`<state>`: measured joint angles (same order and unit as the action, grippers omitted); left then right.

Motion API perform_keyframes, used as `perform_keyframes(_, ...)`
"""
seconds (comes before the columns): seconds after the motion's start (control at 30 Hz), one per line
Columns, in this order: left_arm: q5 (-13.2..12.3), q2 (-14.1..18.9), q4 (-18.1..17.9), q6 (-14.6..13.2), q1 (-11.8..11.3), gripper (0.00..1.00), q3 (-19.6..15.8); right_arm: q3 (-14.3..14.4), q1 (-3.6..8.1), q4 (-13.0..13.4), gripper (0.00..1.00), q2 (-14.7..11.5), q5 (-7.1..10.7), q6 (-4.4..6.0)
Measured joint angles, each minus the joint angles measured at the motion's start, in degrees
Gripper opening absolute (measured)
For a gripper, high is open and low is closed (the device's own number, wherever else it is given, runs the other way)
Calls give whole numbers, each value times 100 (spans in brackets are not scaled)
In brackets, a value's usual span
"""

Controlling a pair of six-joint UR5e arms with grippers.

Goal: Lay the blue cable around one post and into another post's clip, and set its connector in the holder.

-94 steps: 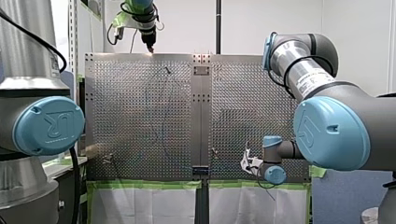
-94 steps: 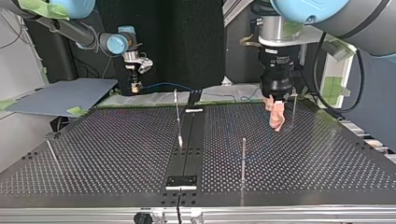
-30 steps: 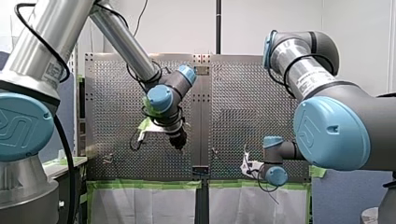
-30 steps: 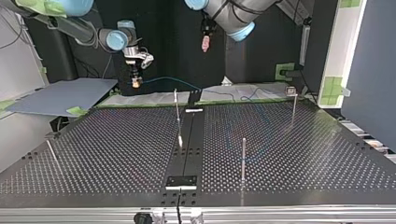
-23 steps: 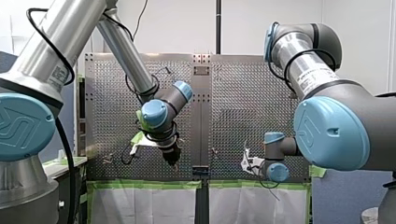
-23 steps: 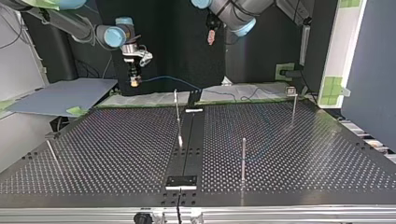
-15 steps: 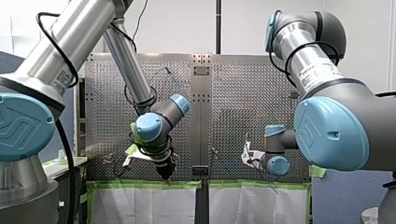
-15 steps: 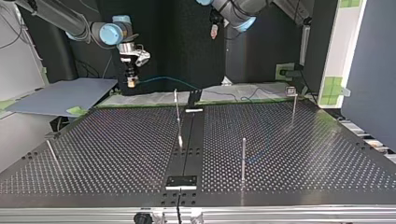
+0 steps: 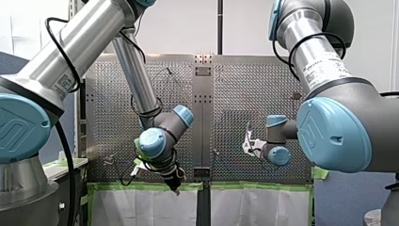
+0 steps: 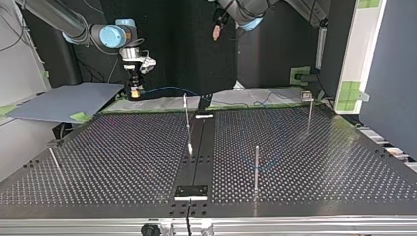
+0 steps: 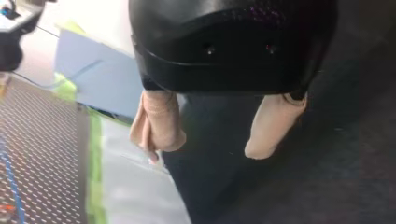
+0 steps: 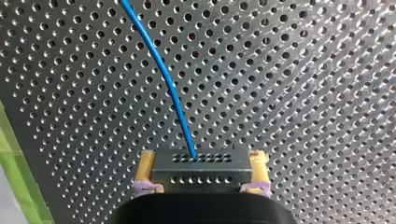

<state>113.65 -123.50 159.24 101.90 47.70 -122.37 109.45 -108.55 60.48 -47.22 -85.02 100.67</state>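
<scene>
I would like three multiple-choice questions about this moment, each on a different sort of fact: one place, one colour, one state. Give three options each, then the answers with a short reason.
1. Where is the connector?
A. In the holder on the table.
B. Between the pads of my right end effector.
C. In my left end effector.

2. What colour is the cable that leaves the connector?
A. Red.
B. Blue.
C. Yellow.

3. In what state is my left end effector?
A. Open and empty.
B. Shut on the cable.
C. Shut on a post.

Answers:
1 B: the right wrist view shows the connector clamped between the yellow pads.
2 B: a blue line runs from it over the perforated table.
3 A: the left wrist view shows its beige pads apart, with nothing between them.
</scene>
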Motion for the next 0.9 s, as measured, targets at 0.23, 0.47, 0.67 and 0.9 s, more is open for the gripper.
perform_keyframes(0.23, 109, -2, -411, -112, 51, 100, 329, -2, -4, -9, 0, 1, 27, 6)
perform_keyframes(0.47, 447, -9, -802, 92, 77, 100, 696, 6, -39, -79, 0, -2, 82, -68)
perform_keyframes(0.67, 771, -10, -1127, 408, 78, 100, 780, 146, -126, -14, 0, -4, 94, -137)
perform_keyframes(0.9, 1137, -12, -1494, 774, 75, 100, 782, 351, -210, 179, 0, -16, 127, -147)
